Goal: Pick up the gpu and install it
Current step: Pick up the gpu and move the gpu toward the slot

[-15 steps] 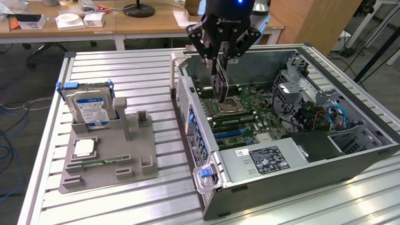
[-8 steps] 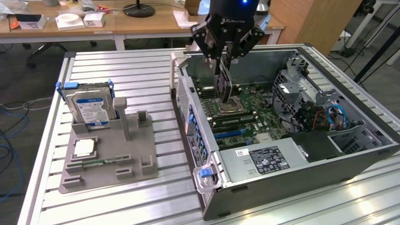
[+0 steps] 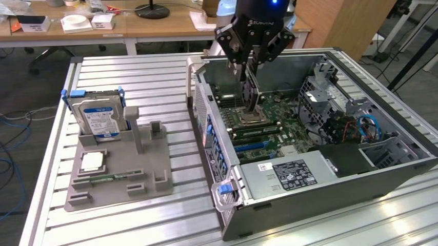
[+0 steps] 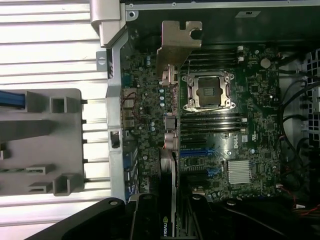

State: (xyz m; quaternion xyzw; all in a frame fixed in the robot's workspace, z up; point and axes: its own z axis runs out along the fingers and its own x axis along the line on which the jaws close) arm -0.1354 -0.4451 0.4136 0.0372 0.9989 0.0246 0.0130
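Gripper [image 3: 251,61] clamped on gpu [image 3: 251,95], card edge-down above motherboard [image 3: 280,115], CPU socket [image 3: 250,119] at its 6 o'clock in the exterior view. Risk: any tilt and the bracket [image 4: 179,45] snags the case [image 3: 287,205], missing the slot [image 3: 255,146].

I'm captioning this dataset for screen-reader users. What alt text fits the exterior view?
A robot gripper holds a dark graphics card over the motherboard inside an open computer case on a slatted metal table. On the exterior view's left, a grey holder carries a hard drive.
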